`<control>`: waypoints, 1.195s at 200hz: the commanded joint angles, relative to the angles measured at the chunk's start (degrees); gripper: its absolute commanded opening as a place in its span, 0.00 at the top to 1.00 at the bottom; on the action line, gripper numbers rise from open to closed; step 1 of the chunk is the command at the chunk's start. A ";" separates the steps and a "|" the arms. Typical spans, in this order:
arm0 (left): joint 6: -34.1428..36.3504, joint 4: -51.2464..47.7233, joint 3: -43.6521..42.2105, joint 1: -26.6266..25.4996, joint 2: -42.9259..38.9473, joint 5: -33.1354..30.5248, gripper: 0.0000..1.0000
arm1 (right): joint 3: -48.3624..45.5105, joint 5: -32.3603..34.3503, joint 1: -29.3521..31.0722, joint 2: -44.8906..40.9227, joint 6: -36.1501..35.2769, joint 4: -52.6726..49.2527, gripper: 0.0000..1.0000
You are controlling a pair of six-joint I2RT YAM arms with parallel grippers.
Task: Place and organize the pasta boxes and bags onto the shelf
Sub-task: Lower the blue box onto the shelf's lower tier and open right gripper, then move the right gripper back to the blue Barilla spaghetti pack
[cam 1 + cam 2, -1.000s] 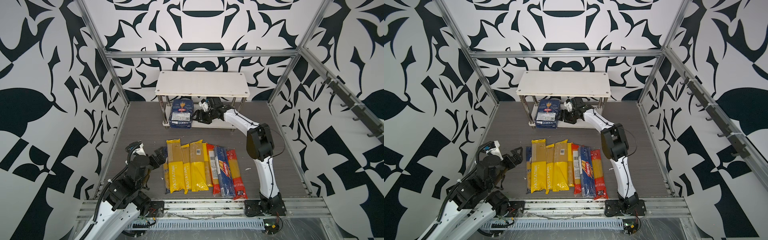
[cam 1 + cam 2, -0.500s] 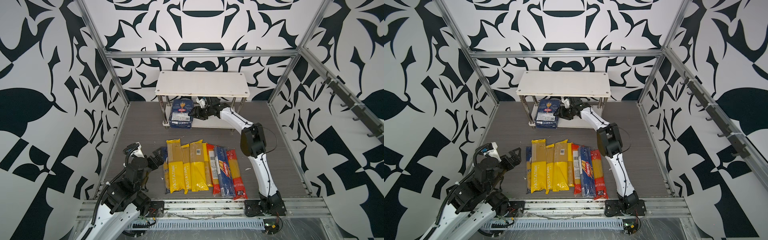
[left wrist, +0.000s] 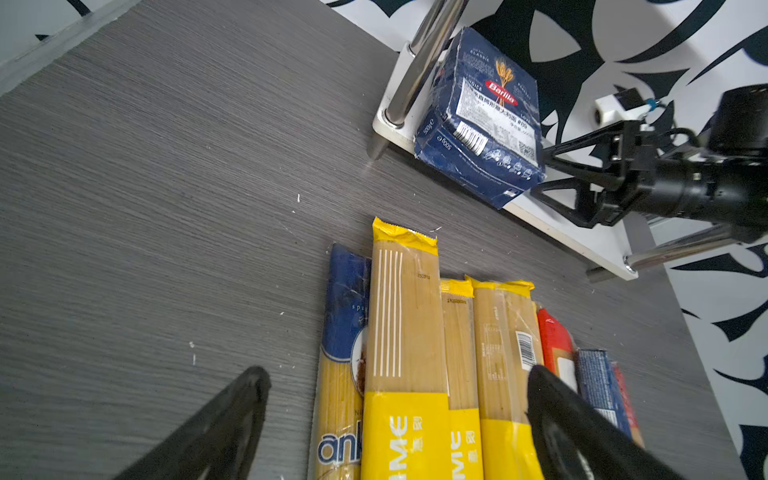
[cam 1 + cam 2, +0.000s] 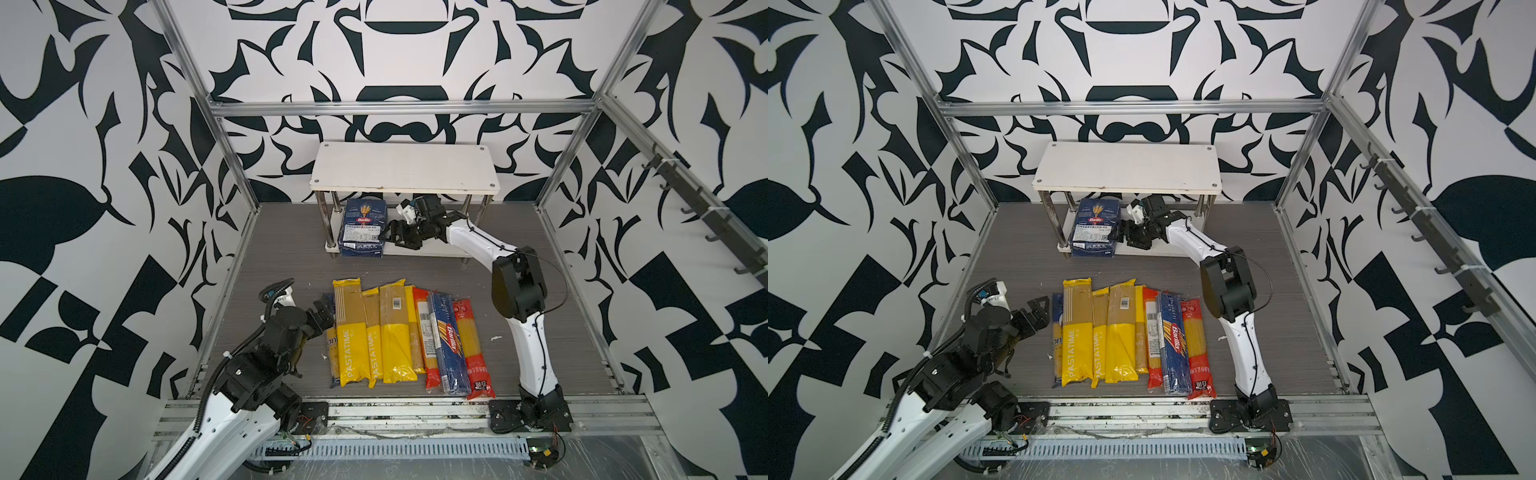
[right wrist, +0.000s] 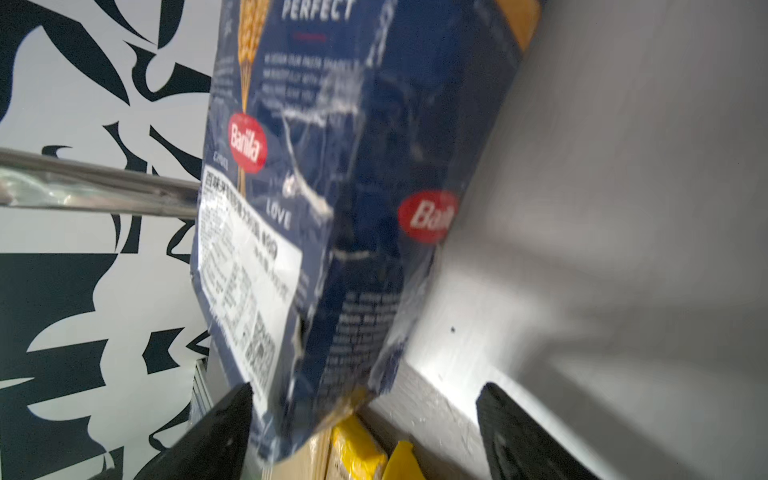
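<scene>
Shelving done: we see wide box (image 4: 362,228) on shelf (image 4: 405,166).
Remaining: narrow box (image 4: 449,340), bags (image 4: 353,332), six o'clock.
Left end effector (image 4: 326,313): spread.
Right end effector (image 4: 392,237): spread.

On the shelf (image 4: 405,170), the left end of the lower board (image 4: 432,252) is taken up by the wide Barilla box (image 4: 362,232). The gap beside it under the upper board (image 4: 1127,166) is filled by the right gripper (image 4: 386,237) and its arm, so only the lower board's right end and the upper board are left free. A bare strip of grey tabletop (image 4: 415,270) is left between the shelf and the row of spaghetti bags (image 4: 395,332), whose left flank is crowded by the left gripper (image 4: 324,313).
</scene>
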 commanded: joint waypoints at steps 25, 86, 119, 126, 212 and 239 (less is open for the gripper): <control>0.13 3.40 0.25 0.19 5.28 2.62 0.01 | -15.68 0.88 1.44 -14.45 -2.04 4.59 0.12; 1.30 8.93 -1.28 0.19 8.80 8.61 0.01 | -36.20 17.30 8.81 -34.67 -7.02 -3.82 0.12; 1.18 11.64 -0.49 0.19 14.43 10.90 0.01 | -45.97 26.07 12.46 -45.17 -4.79 -8.93 0.12; 1.03 12.59 -0.52 0.20 15.48 11.55 0.01 | -47.86 27.91 13.18 -47.07 -4.25 -10.44 0.12; 1.75 19.76 0.42 0.10 23.05 16.90 0.01 | -67.09 33.54 15.93 -63.70 6.42 -16.96 0.11; 1.88 20.28 0.56 0.09 23.63 17.71 0.01 | -69.90 33.25 17.33 -67.26 9.45 -17.42 0.12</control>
